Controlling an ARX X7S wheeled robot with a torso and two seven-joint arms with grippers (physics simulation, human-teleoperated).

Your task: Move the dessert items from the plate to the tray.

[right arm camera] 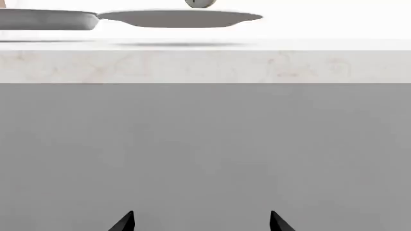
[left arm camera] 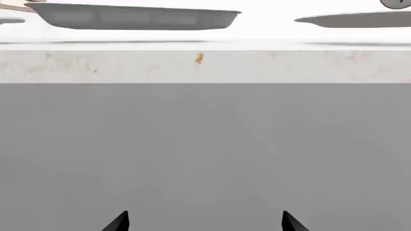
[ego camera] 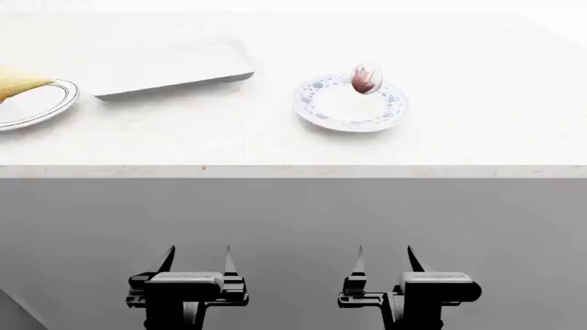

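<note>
Nearest, the left tool (ego camera: 196, 258) and right tool (ego camera: 383, 258) hang with fingers apart, empty, before the desk (ego camera: 275, 148) front edge. Farther in, the scoop (ego camera: 366, 80) sits on a blue-rimmed plate (ego camera: 321, 110); the tray (ego camera: 170, 69) lies left, and the cone (ego camera: 20, 82) rests on the left-edge plate (ego camera: 37, 110).

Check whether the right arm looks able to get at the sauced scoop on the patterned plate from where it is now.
Probably yes: the right gripper is open, and nothing stands between it and the scoop on the patterned plate.

matt pale stone-like counter (ego camera: 275, 141); smooth white tray (ego camera: 170, 69); glazed patterned plate (ego camera: 317, 110); matt black pincers.
</note>
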